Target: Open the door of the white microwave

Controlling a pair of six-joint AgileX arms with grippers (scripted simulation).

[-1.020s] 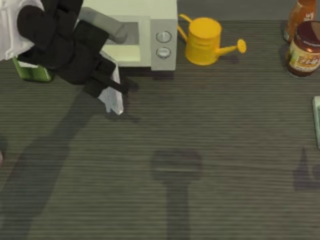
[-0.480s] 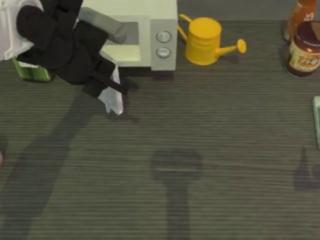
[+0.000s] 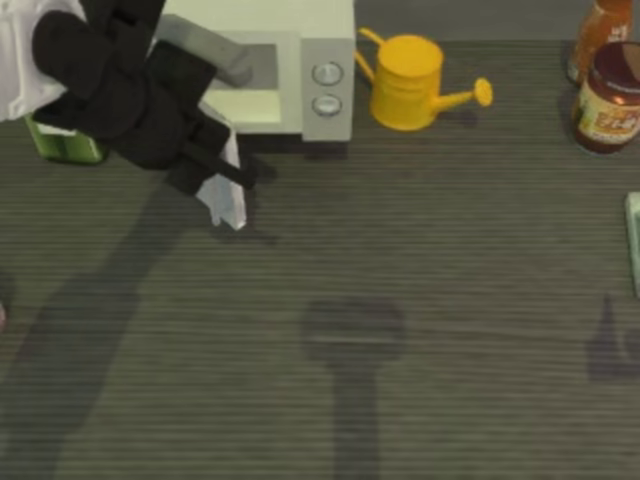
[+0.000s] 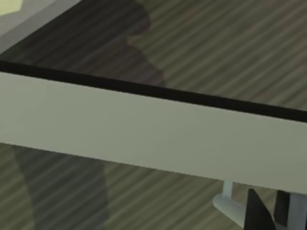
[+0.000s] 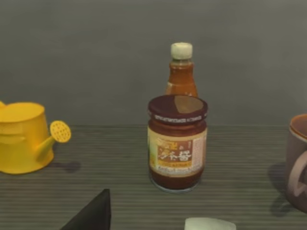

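Left arm reaches over the white microwave [image 3: 300,60], its pincer [image 3: 222,168] clamped on the door [image 3: 225,190], which is swung outward toward the bench's near edge.

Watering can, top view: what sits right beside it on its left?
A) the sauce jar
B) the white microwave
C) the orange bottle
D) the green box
B: the yellow watering can stands just right of the white microwave, next to its knob panel; the jar and bottle are far off at the table's right edge.
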